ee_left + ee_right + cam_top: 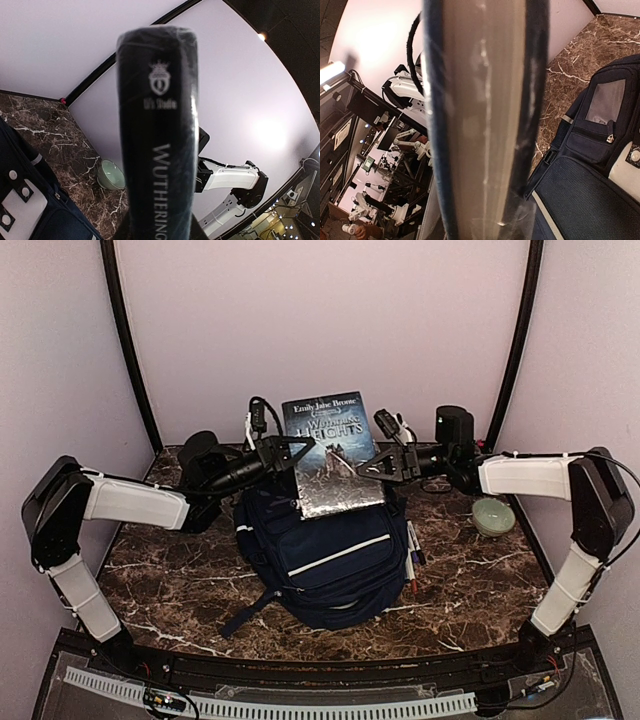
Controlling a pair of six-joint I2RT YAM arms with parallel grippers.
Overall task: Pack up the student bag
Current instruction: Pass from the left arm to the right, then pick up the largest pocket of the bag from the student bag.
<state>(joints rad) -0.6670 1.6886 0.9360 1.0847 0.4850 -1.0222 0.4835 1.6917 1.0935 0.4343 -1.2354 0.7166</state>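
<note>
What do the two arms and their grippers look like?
Both arms match: the left arm and right arm have white rounded link covers between bulky black joint housings. The left gripper and right gripper are black, open-framed and angular. Thin black cables run along them.

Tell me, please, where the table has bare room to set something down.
Bare marble lies left of the student bag, between it and the left arm, and along the near edge before the bag. Right of the bag is crowded: pens beside it, then a bowl. Farther back, the left gripper and right gripper hold the book over the bag.
</note>
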